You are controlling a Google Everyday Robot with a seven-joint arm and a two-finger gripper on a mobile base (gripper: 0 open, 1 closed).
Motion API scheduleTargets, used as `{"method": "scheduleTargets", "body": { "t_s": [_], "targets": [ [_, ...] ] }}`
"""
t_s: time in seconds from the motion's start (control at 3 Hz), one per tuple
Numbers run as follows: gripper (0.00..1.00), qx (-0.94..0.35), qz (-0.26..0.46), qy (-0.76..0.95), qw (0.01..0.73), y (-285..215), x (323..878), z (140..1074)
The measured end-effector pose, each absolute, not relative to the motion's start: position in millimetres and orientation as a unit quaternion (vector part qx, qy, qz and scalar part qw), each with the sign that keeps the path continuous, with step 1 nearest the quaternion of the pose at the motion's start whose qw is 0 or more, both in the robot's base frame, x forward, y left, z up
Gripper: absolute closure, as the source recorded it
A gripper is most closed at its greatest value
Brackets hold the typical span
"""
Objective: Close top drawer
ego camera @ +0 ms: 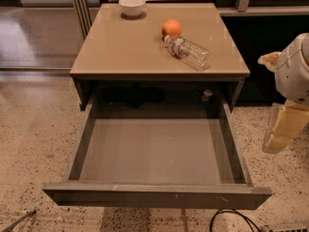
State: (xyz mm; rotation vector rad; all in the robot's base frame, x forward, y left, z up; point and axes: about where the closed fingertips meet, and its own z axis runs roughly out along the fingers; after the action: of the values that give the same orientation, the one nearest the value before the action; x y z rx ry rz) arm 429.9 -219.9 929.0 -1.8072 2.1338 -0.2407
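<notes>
The top drawer [159, 196] of the tan-topped cabinet [120, 47] stands pulled far out toward the camera. Its smooth grey inside is empty and its flat dark grey front faces the bottom of the view. My gripper [281, 129], pale yellow under the arm's white housing, hangs at the right edge of the view. It is to the right of the drawer's right side wall, apart from it and above the floor, touching nothing.
On the cabinet top are a white bowl [132, 6] at the back, an orange [171, 28] and a clear plastic bottle [189, 52] lying on its side. A black cable [231, 218] lies on the speckled floor below the drawer front. Dark furniture stands behind on the right.
</notes>
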Motion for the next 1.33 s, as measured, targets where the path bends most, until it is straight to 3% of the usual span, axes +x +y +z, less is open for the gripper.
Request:
{"method": "scheduleTargets", "body": {
  "t_s": [0.33,1.33],
  "targets": [
    [0.19,-0.635,-0.098,0.754,0.136,-224.2,424.4,892.9],
    [0.89,-0.634,-0.098,0.756,0.130,-225.9,422.4,887.9]
  ]
}}
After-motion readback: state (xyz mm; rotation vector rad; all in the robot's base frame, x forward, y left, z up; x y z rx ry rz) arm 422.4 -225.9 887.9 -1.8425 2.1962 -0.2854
